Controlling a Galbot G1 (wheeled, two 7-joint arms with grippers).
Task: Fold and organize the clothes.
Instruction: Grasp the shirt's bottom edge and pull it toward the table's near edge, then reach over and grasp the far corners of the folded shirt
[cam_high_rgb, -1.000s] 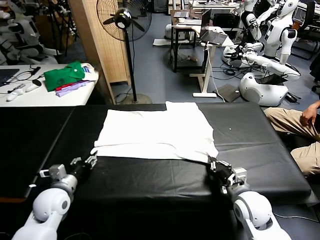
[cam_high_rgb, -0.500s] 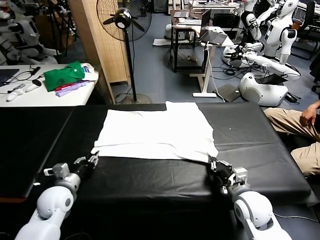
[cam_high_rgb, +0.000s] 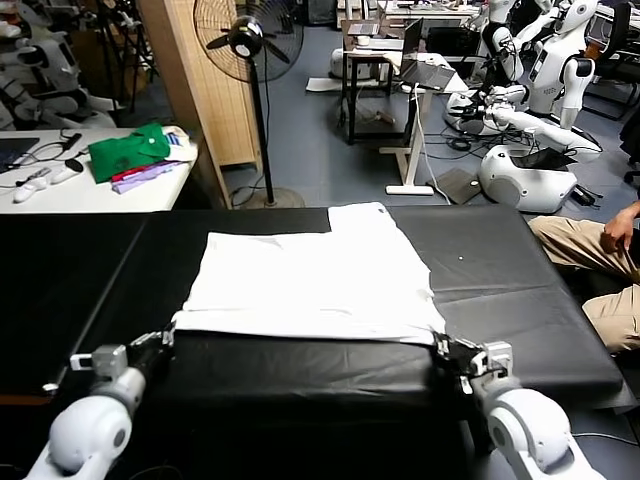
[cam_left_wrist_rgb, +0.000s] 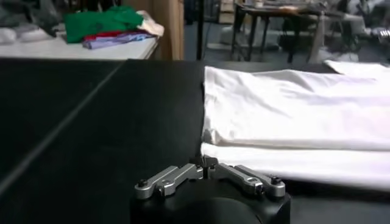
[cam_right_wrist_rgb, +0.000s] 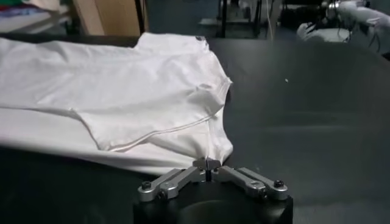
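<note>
White T-shirt (cam_high_rgb: 310, 275) lies flat on the black counter (cam_high_rgb: 520, 290), plain side up, no print visible — one sleeve sticks out at the far edge. We see its near hem drawn in a fairly straight line between the two grippers. The left gripper (cam_high_rgb: 160, 340) sits at the near left corner, jaws pinched together on the hem corner; the right gripper (cam_high_rgb: 447, 349) is at the near right corner, jaws likewise clamped on the fabric.

The left wrist view shows what the head view doesn't — the shirt is doubled, an upper layer lying over a lower strip at that edge, fingertips meeting (cam_left_wrist_rgb: 205, 164) right at the cloth. The right wrist view shows the sleeve folded over the body with its stitched seam, and the corner gathered into the closed tips (cam_right_wrist_rgb: 207, 163).

Green and purple folded garments (cam_high_rgb: 135, 155) sit on a white table (cam_high_rgb: 90, 192) well apart, far left.
</note>
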